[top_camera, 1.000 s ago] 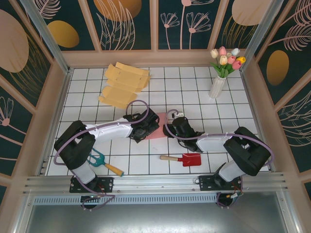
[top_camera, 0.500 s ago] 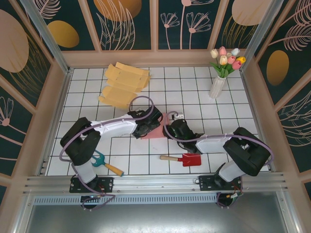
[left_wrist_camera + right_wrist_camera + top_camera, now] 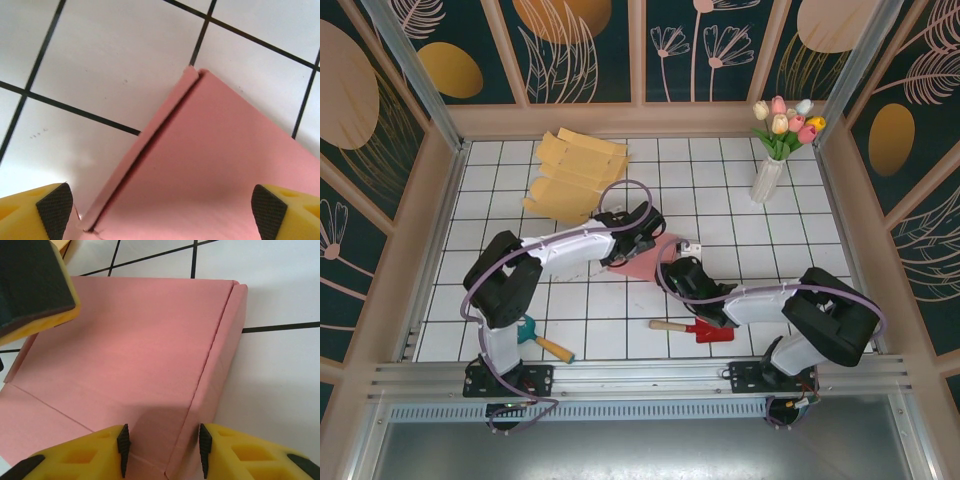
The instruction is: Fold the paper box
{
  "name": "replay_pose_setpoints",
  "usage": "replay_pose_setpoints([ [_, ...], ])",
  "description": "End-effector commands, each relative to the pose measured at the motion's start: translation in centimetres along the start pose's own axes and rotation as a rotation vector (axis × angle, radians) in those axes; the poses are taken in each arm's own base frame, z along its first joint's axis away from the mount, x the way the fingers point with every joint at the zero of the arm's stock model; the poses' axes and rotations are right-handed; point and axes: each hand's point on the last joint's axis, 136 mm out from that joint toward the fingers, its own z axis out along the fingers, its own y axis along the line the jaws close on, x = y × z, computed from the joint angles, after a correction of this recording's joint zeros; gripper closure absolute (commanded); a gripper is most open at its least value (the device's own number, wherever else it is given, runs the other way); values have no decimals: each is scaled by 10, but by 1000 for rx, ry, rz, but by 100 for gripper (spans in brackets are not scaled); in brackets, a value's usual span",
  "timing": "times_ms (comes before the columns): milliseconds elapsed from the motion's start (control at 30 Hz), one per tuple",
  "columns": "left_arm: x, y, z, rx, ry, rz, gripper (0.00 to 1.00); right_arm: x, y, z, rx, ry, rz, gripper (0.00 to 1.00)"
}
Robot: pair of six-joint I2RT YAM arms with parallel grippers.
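left pincer [image 3: 161,212]: jaws wide apart; pink box [image 3: 215,165] just below, between them | right pincer [image 3: 164,447]: clamped on box's folded edge | desk [image 3: 100,65]: under box

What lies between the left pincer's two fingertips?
In the left wrist view, the pink paper box, its flat panel and folded edge, fills the gap of the open left pincer, over the white tiled table.

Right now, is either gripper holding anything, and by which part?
The right gripper pinches the pink paper box by its folded side edge. The left gripper stands open, holding nothing.
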Motion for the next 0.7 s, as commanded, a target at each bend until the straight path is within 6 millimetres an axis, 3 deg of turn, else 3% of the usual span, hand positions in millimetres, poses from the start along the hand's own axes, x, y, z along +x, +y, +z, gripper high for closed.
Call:
replay_pose_setpoints([
  [0, -13, 23, -8, -101, -37, 19, 3, 5, -9, 1, 48, 4, 3, 55],
  [100, -16, 28, -15, -118, -39, 22, 1, 7, -9, 3, 51, 9, 3, 56],
  [333, 13, 15, -14, 8, 104, -54, 1, 8, -8, 6, 53, 17, -4, 55],
  [433, 15, 9, -14, 27, 121, -76, 2, 9, -8, 6, 52, 19, -7, 55],
  [667, 29, 15, -5, -7, 177, -99, 1, 8, -11, 4, 61, 13, -14, 55],
])
